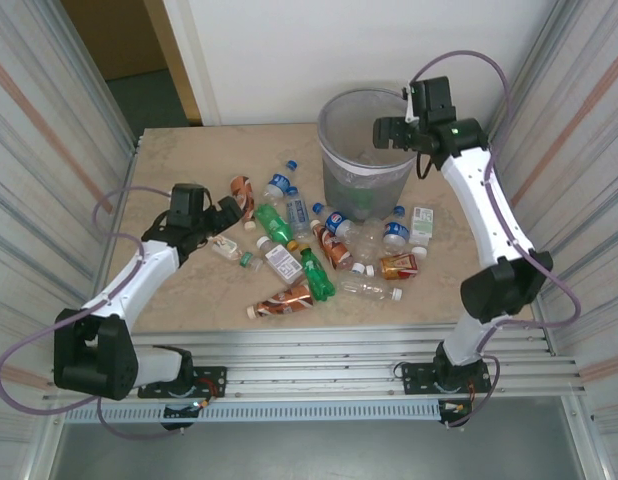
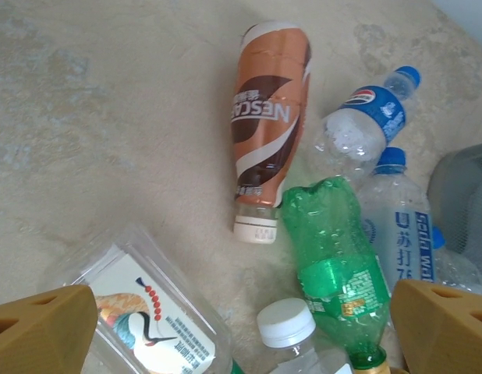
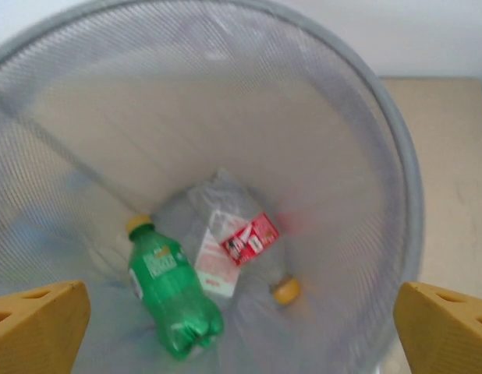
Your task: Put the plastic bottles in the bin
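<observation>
Your right gripper hangs above the mouth of the tall round grey mesh bin, which stands at the far side of the beige marbled table. Its jaws are spread wide with nothing between them. Down in the lined bin lie a small green plastic bottle with a yellow cap and a crumpled clear bottle with a red-and-white label.

Your left gripper is low over the left edge of the scattered plastic bottles, which lie on the table just in front of the bin. Its jaws are likewise wide apart, gripping nothing. Between and beyond its fingers (seen from its wrist camera) lie:

- a brown-and-orange Nescafé bottle with a white cap
- a crushed green bottle
- a clear blue-labelled Pepsi bottle
- a flat clear bottle with a white bird label
</observation>
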